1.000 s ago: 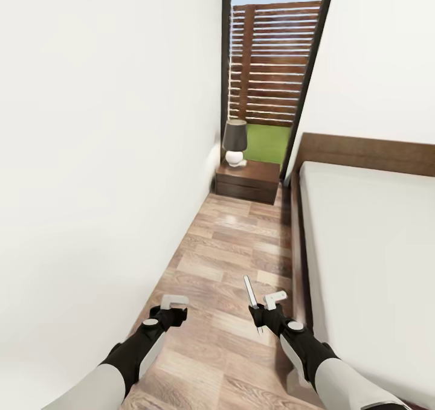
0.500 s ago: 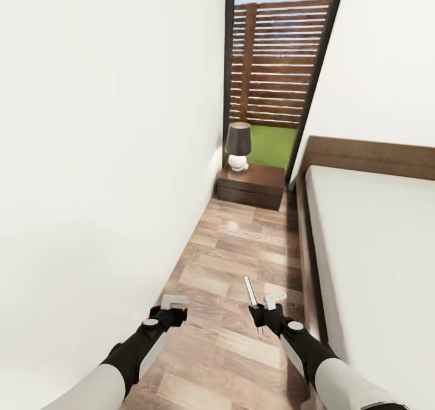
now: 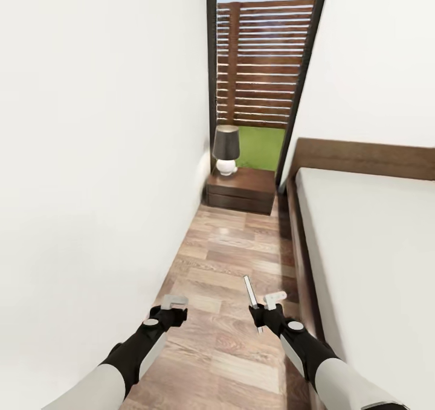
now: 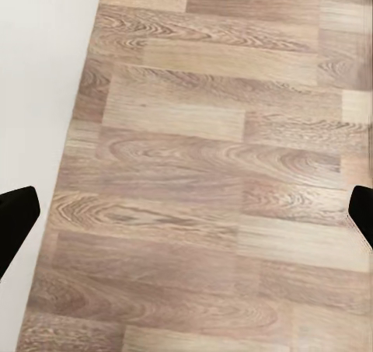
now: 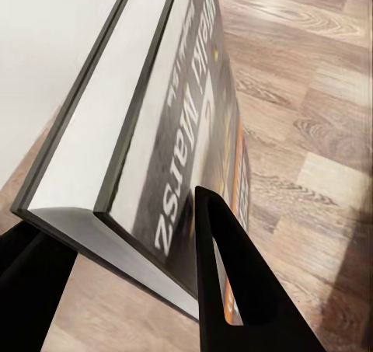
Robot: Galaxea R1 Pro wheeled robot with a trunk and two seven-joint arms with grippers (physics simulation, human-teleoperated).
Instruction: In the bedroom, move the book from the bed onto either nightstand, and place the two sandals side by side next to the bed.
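the book sits clamped between the right gripper fingers – left gripper spread, empty

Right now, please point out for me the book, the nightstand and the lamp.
book (image 5: pixel 183 134), right wrist view, on its dark cover with white lettering.
nightstand (image 3: pixel 241 183), head view, on its top surface.
lamp (image 3: pixel 226 142), head view, on its dark shade.

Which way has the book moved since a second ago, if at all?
Yes, slightly: the book has neared the nightstand, which now looks a bit larger.
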